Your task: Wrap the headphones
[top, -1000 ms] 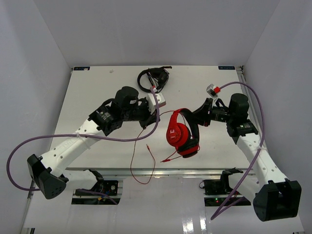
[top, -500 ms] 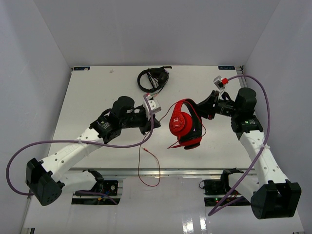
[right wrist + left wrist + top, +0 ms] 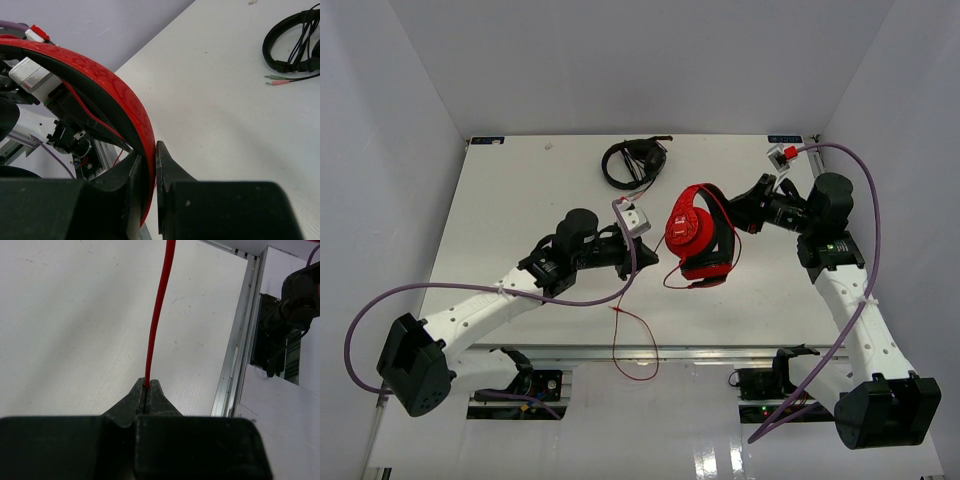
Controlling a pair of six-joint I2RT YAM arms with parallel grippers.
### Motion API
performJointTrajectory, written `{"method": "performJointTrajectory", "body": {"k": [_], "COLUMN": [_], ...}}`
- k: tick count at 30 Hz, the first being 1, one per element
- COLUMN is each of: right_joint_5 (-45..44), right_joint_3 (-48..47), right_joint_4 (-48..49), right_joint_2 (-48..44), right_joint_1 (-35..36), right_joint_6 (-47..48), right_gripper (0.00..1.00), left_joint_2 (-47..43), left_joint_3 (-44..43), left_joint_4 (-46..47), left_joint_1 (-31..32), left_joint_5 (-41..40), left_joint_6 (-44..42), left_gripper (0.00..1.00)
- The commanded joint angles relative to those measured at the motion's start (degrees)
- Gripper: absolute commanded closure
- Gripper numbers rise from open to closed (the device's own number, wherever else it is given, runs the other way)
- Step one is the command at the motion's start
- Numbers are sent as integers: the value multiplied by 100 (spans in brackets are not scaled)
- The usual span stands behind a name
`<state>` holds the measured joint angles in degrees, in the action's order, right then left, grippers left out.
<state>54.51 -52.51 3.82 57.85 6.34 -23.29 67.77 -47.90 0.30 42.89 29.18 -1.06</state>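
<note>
Headphones (image 3: 700, 240) sit mid-desk, right of centre, between the two arms, gripped by the right claw (image 3: 151, 155). It is clenched on the red headband (image 3: 100, 85), one finger on the outer face and one on the black inner padding. In the top view the headband arc is at the far right end, at the claw, and the earcups (image 3: 688, 232) are on the near left. So the long axis runs diagonally from far right to near left. The upper cup's round red face points left, toward the left arm. The set looks raised off the desk (image 3: 520, 200), but I can't confirm the gap from these views. The left claw (image 3: 148, 385) is just left of the earcups, close but not touching. It's pinched shut on the thin red cable (image 3: 159, 315), which leaves the fingertips in a straight line over the desk. In the top view more cable loops below the left claw and hangs past the near desk edge. The black headphones (image 3: 633, 162) lie at the far side of the desk, well apart from both claws.
</note>
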Motion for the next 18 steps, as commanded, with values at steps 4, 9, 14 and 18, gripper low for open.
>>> {"method": "performJointTrajectory", "body": {"k": [4, 9, 14, 18], "right_joint_5": [-281, -364, -397, -426], "right_joint_3": [-442, -615, -651, -649], "right_joint_4": [557, 594, 603, 603], "right_joint_2": [125, 186, 240, 265], "right_joint_1": [-36, -36, -36, -36], "right_joint_6": [-863, -949, -950, -947], "right_gripper": [92, 92, 92, 92], "left_joint_2": [53, 232, 211, 163], "left_joint_3": [152, 215, 255, 144], "left_joint_4": [1046, 1187, 1336, 1289], "left_joint_1": [-27, -19, -20, -18], "left_joint_5": [-19, -25, -50, -74], "left_joint_6": [444, 515, 606, 645], "left_gripper": [99, 98, 92, 77]}}
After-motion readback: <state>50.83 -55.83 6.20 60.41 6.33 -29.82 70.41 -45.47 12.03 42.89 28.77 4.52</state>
